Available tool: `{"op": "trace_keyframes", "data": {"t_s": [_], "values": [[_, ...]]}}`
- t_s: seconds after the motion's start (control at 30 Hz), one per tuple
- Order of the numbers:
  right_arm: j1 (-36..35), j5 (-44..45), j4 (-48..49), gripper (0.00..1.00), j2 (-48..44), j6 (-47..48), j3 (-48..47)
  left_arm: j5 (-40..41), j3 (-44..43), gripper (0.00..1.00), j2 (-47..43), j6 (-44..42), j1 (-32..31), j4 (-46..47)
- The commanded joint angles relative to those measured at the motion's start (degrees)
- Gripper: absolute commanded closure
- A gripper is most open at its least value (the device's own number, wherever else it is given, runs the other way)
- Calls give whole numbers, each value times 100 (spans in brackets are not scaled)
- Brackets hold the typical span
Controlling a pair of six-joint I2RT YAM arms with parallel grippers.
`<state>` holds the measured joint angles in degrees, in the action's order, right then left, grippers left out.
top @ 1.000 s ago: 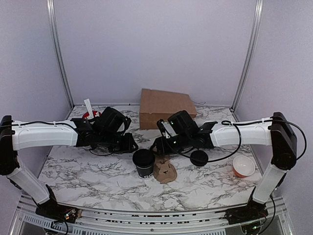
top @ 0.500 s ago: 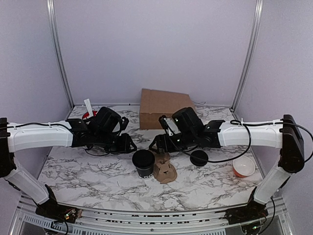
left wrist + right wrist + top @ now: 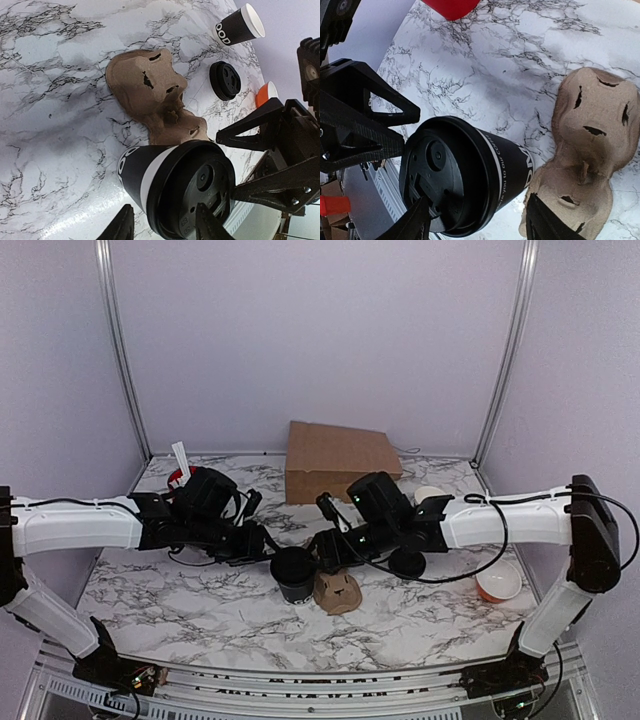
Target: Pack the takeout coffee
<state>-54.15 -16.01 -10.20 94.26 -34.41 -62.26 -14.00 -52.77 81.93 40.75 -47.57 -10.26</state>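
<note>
The takeout coffee (image 3: 294, 574), a black paper cup with white print and a black lid, stands upright on the marble table, against the left end of a brown pulp cup carrier (image 3: 338, 591). My left gripper (image 3: 267, 543) hangs at the cup's left, my right gripper (image 3: 323, 552) at its right. In the left wrist view the coffee (image 3: 180, 190) fills the lower middle. The left gripper (image 3: 162, 227) is open, one finger beside the cup and one in front of the lid. In the right wrist view the right gripper (image 3: 480, 225) is open and straddles the coffee (image 3: 470, 180), its right finger over the carrier (image 3: 595, 130).
A loose black lid (image 3: 406, 562), an open black cup with a white rim (image 3: 428, 495) and an orange bowl (image 3: 497, 580) lie to the right. A cardboard box (image 3: 335, 462) stands at the back. A red item (image 3: 178, 478) sits back left.
Both grippers have moved in on the cup from either side. The left jaws have spread wider. Cup and carrier have stayed put.
</note>
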Motion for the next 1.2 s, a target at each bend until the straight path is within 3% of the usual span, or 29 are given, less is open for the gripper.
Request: {"op": "trace_keyframes", "data": {"t_s": [0.0,0.57,1.0,1.17], "values": [[-83,-244,293,41,183,-209,-69,-319,131,58,-5,53,30,400],[-220,-298,80,58,592,-106,-748,-297,396,59,-316,82,29,440],[-315,-201,-242,59,1216,196,-1536,256,574,60,-777,75,29,103],[-315,-122,-439,53,1448,349,-1910,683,576,59,-861,101,29,-125]]}}
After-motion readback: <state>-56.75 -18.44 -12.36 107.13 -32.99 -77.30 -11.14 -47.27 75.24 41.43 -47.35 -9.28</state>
